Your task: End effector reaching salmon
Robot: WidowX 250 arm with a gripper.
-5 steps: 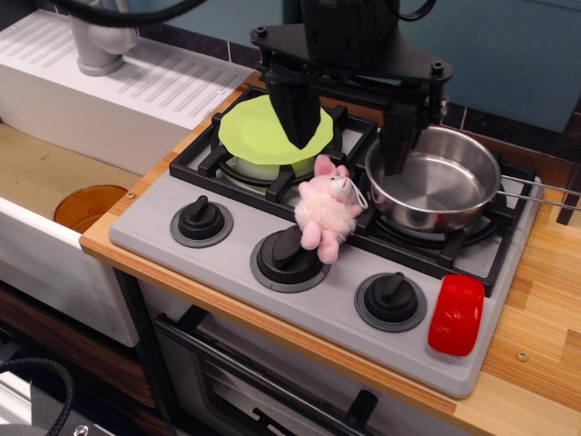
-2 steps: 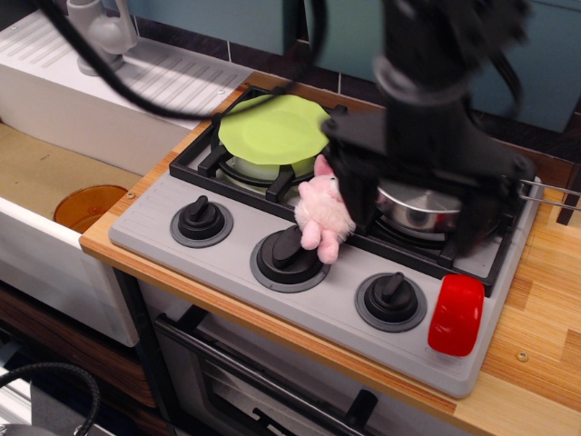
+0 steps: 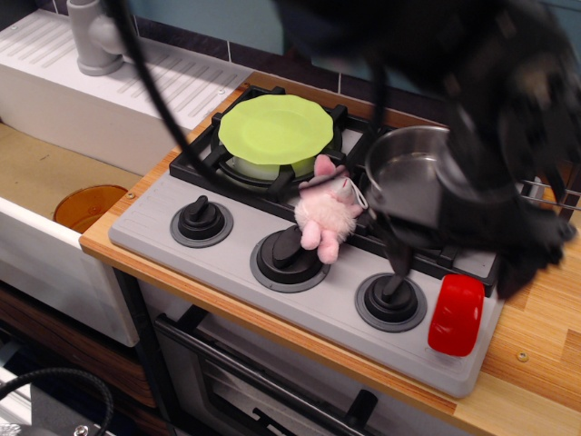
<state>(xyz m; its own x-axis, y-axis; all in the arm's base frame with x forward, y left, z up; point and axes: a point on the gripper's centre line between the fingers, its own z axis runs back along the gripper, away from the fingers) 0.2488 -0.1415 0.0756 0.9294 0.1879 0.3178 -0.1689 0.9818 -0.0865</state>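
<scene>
- observation.image shows the gripper (image 3: 458, 262) blurred, low over the stove's right side, jaws apart, one finger above the right knob (image 3: 390, 295).
- The salmon (image 3: 457, 314) lies at the stove's front right corner, near the counter's front edge, just beside and below the gripper, seemingly untouched.
- Reach looks underway; next, straddle the salmon with both fingers.

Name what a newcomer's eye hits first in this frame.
The blurred black end effector fills the upper right, its fingers spread above the stove's front right corner. Just below it lies the glossy red salmon, untouched. Next come the lime green plate on the rear left burner and the pink plush mid-stove.
</scene>
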